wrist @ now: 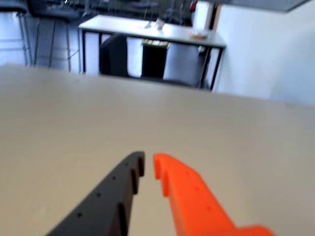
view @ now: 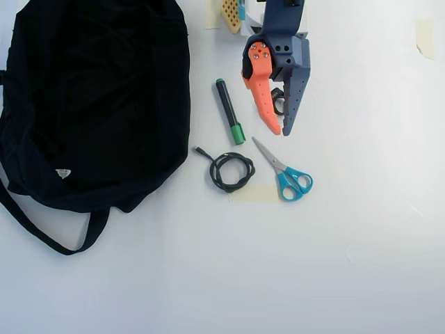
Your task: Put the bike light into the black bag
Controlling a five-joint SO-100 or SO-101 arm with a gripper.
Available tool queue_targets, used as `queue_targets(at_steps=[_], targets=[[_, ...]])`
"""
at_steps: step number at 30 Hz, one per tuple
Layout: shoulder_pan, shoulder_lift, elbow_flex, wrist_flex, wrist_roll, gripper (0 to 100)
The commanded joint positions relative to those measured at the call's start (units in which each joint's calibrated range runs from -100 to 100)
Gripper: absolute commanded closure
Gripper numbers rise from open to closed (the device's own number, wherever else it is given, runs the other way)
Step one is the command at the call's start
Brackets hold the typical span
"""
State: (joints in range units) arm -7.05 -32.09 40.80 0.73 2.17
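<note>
The black bag (view: 97, 90) lies flat at the left of the overhead view, with a small white label and a long strap (view: 49, 236) trailing toward the bottom. My gripper (view: 280, 131) hangs over the table at top centre, with one orange finger and one dark finger almost together and nothing between them. A small black ring-shaped piece, the bike light (view: 277, 106), shows on the table through the gap under the fingers; most of it is hidden by them. In the wrist view the gripper (wrist: 148, 161) points out over bare table, and neither light nor bag shows.
A green-capped black marker (view: 229, 111) lies left of the gripper. A coiled black cable (view: 231, 172) and teal-handled scissors (view: 284, 170) lie below it. Tape patches mark the white table (view: 348, 264). The wrist view shows the table's far edge and a room beyond.
</note>
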Motion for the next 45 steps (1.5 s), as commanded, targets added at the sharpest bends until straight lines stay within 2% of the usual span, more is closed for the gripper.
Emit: queue_targets(at_steps=[1,16,45], targets=[[1.1,5.9,-10.0,-0.6,0.3,98],[2.4,21.4,-21.8,-1.3,0.3,98],[2.7,20.3,-21.1,-1.3,0.1,98]])
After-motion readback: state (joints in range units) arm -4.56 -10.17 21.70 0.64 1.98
